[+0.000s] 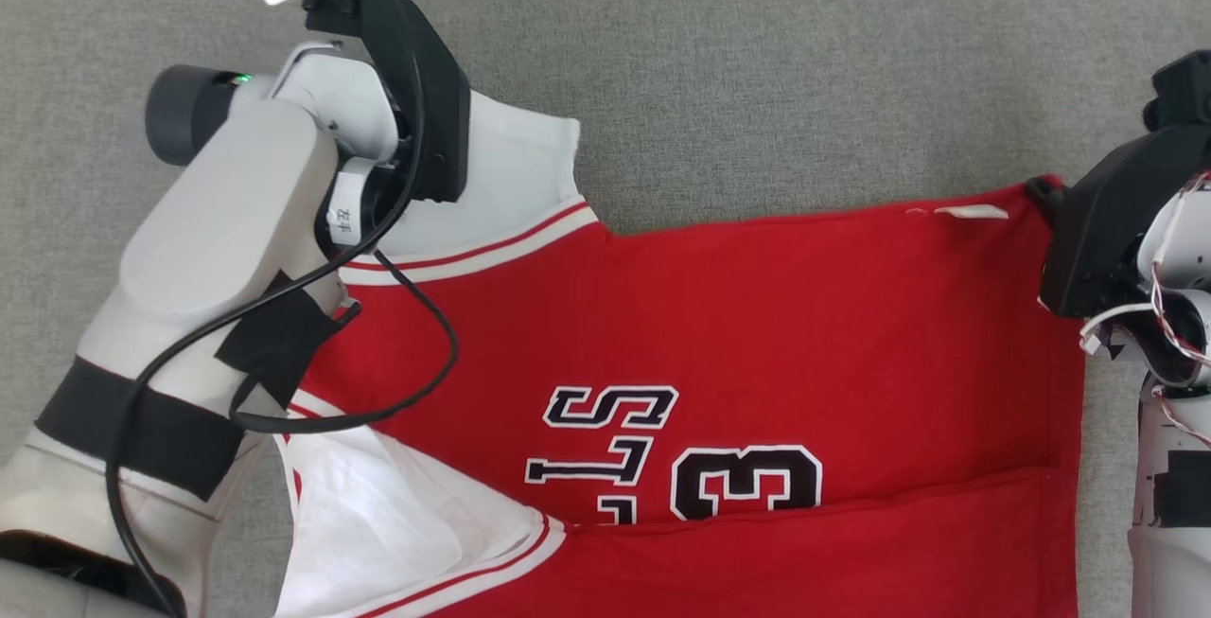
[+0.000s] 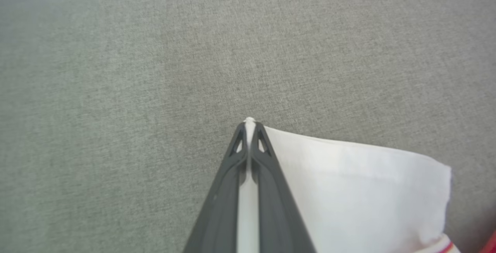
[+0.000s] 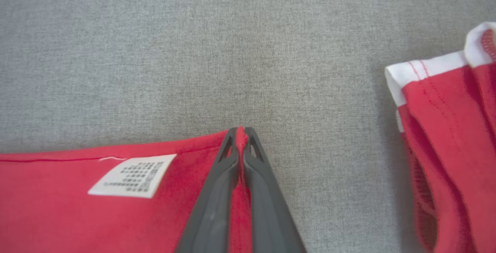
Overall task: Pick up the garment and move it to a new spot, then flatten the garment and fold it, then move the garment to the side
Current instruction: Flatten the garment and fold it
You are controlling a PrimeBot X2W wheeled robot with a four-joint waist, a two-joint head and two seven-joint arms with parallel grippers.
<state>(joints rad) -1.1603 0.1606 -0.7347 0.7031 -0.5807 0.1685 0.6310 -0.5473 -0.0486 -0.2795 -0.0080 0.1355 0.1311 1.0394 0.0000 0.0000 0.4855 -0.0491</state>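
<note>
1. The red shirt (image 1: 757, 315) lies spread on the grey cloth surface (image 1: 757, 50), number side up, with its near edge folded over.
2. The left gripper (image 2: 249, 126) is clamped on the edge of the white sleeve (image 2: 348, 191).
3. The right gripper (image 3: 241, 133) pinches the shirt's red corner, beside the label (image 3: 131, 175).

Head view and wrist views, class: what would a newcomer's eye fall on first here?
The red jersey spread over the grey surface stands out, with its bold black-and-white number near the middle. Each claw is shut on an edge: the left claw pinches the white sleeve, the right claw a red corner beside the white label.
</note>
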